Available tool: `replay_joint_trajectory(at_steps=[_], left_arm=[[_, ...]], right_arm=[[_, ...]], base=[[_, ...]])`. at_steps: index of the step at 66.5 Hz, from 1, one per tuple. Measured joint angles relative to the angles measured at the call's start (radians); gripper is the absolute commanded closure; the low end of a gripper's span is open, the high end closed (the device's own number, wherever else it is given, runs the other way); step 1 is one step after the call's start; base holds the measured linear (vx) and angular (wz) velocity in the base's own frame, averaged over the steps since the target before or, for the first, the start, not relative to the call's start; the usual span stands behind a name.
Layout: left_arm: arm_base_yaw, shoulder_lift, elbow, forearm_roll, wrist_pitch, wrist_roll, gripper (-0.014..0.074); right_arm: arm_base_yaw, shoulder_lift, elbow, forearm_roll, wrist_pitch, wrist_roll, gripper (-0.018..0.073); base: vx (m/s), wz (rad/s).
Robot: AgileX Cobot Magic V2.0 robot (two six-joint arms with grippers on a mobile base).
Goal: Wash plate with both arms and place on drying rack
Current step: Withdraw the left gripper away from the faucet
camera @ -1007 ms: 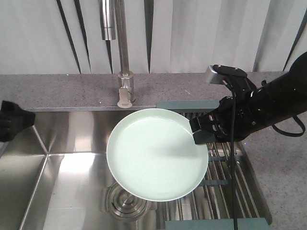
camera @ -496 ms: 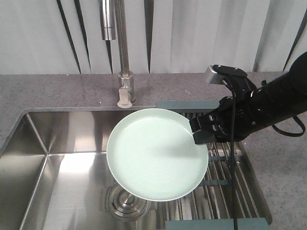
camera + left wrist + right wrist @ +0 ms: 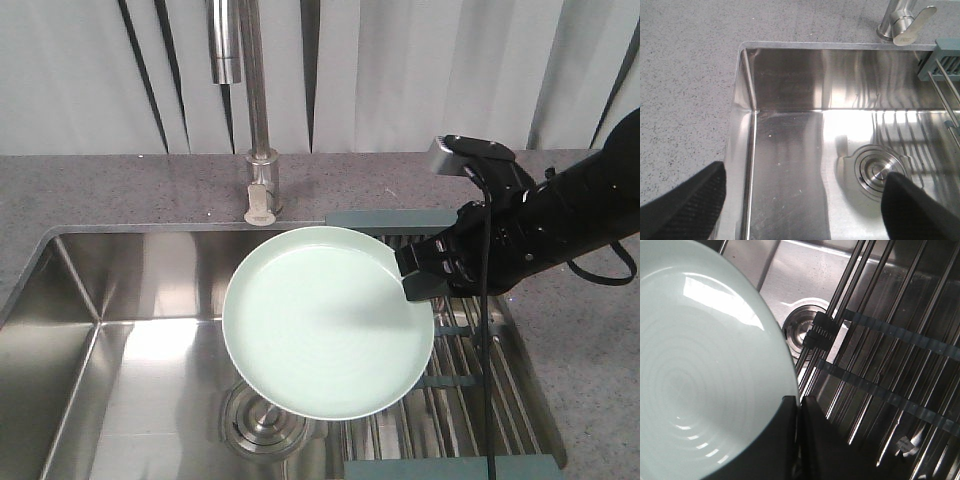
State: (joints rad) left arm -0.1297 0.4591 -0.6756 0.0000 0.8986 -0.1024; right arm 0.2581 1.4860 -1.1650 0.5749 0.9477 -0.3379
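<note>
Above the sink [image 3: 120,300], the plate [image 3: 325,325] hangs face up over the drain [image 3: 262,428], its right rim pinched in the right end effector [image 3: 418,274]. The rack [image 3: 480,370] spans the sink's right side, just beside the plate. The left end effector [image 3: 802,202] hovers over the sink's left edge, fingers wide apart with nothing between.

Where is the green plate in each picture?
Front view: the plate sits in the middle, above the sink.
Left wrist view: it is not in this picture.
Right wrist view: the plate fills the left side.
Landmark: the round drain shows in every view, also in the left wrist view and beside the plate in the right wrist view.
</note>
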Motion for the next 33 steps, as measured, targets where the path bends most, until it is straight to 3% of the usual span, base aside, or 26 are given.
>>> replay_joint_trajectory(at_steps=[33], left_arm=[[0.0,0.0,0.0,0.0,0.0,-0.002,0.0011]], right_arm=[[0.0,0.0,0.0,0.0,0.0,0.0,0.0561]], base=[[0.0,0.0]])
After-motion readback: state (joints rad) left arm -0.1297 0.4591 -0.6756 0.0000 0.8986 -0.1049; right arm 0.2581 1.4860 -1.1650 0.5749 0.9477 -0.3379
